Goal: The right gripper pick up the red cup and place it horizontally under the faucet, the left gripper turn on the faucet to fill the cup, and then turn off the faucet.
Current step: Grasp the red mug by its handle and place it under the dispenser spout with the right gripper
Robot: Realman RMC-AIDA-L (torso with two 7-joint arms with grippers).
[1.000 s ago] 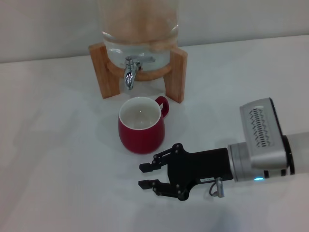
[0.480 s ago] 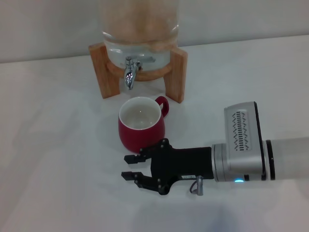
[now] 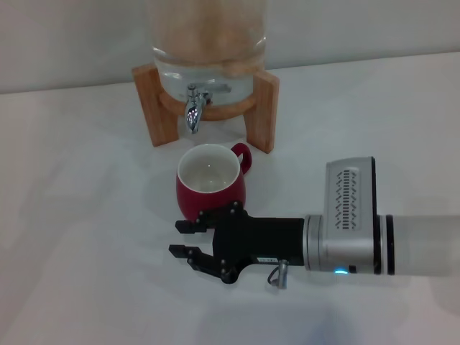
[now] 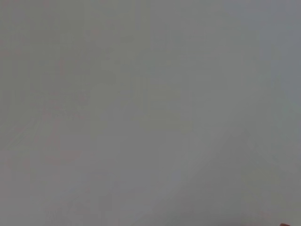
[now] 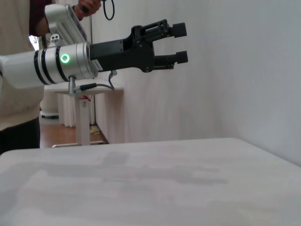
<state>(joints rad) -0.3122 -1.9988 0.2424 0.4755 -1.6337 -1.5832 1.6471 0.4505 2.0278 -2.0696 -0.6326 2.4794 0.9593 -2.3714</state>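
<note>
The red cup (image 3: 210, 188) stands upright on the white table, cream inside, with its handle toward the back right. It sits a little in front of the chrome faucet (image 3: 194, 108), which points down from the glass dispenser. My right gripper (image 3: 180, 238) reaches in from the right, low over the table and just in front of the cup. It is open, and its far finger lies close to the cup's front base. The cup is not between the fingers. In the right wrist view my left gripper (image 5: 182, 44) hangs in the air, open and empty.
The glass dispenser (image 3: 208, 50) rests in a wooden stand (image 3: 264, 108) at the back of the table (image 3: 86, 237). A wall rises behind it. The left wrist view is plain grey. A person stands behind the left arm (image 5: 56, 63).
My right gripper has slid left across the table, from the cup's front right to directly in front of it. It stays open. The cup has not moved.
</note>
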